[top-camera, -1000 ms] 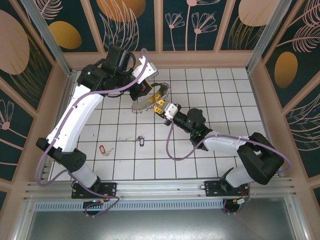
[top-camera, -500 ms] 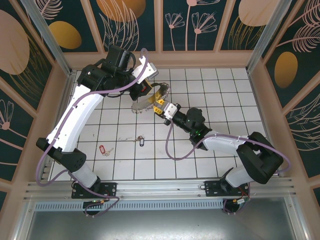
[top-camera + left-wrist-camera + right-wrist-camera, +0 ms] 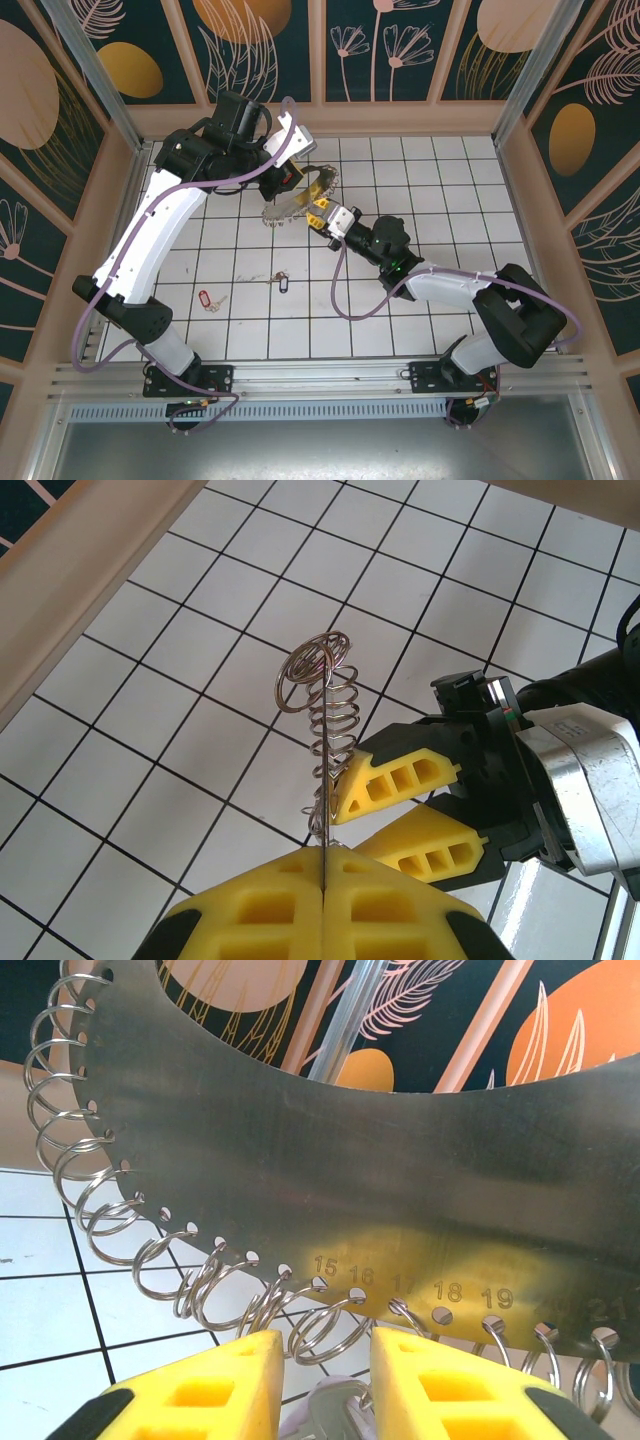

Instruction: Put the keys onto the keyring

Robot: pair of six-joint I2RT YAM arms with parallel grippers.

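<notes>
Top external: red-tagged key (image 3: 207, 298) and blue-tagged key (image 3: 282, 284) lie loose on the near-left tiles (image 3: 240, 330), not yet threaded. At far centre the left gripper (image 3: 303, 190) is clamped on the keyring (image 3: 292, 210), held edge-up. Just right, the right gripper (image 3: 318, 214) has its jaws part-open astride one split ring (image 3: 325, 1335). Judged step: ring presented. Next the right arm must close on the split ring, which calls for a thin pinch.

dull brushed metal keyring (image 3: 400, 1160) with shiny wire rings (image 3: 325, 1332), matt yellow plastic fingers (image 3: 200, 1390), glossy white tiles (image 3: 200, 600)
</notes>
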